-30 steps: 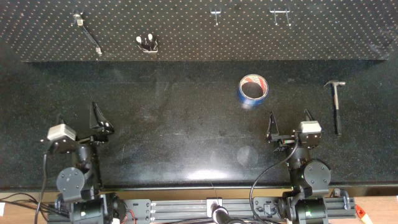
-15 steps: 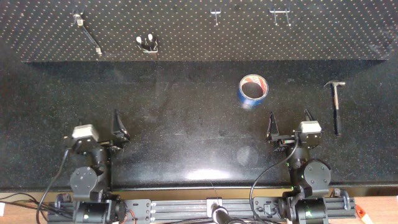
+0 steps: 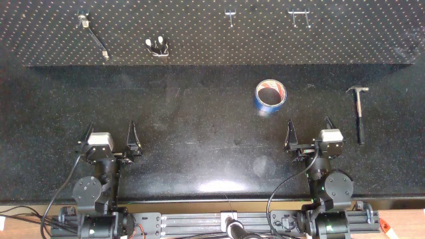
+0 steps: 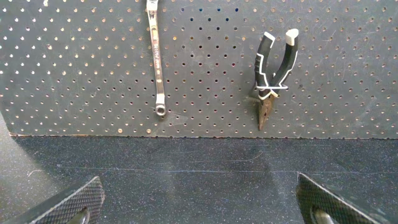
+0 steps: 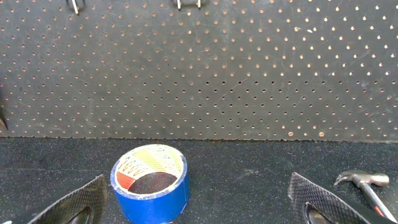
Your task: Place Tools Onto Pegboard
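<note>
A wrench (image 3: pixel 94 36) (image 4: pixel 157 59) and black-and-white pliers (image 3: pixel 157 46) (image 4: pixel 272 74) hang on the black pegboard (image 3: pixel 199 40) at the back left. A blue tape roll (image 3: pixel 270 96) (image 5: pixel 150 183) stands on the table right of centre. A hammer (image 3: pixel 358 113) (image 5: pixel 367 186) lies flat at the far right. My left gripper (image 3: pixel 111 136) (image 4: pixel 199 205) rests open near the front left, facing the hung tools. My right gripper (image 3: pixel 309 133) (image 5: pixel 199 205) rests open at the front right, just in front of the tape and hammer, holding nothing.
Two bare metal hooks (image 3: pixel 230 14) (image 3: pixel 299 16) stick out of the pegboard at the upper right, also seen as hooks (image 5: pixel 188 5) in the right wrist view. The dark tabletop (image 3: pixel 199 119) stretches between the arms and the board.
My left arm has swung right and turned to face the pegboard squarely, its fingers now spread wide. The right arm, tape and hammer have not moved.
</note>
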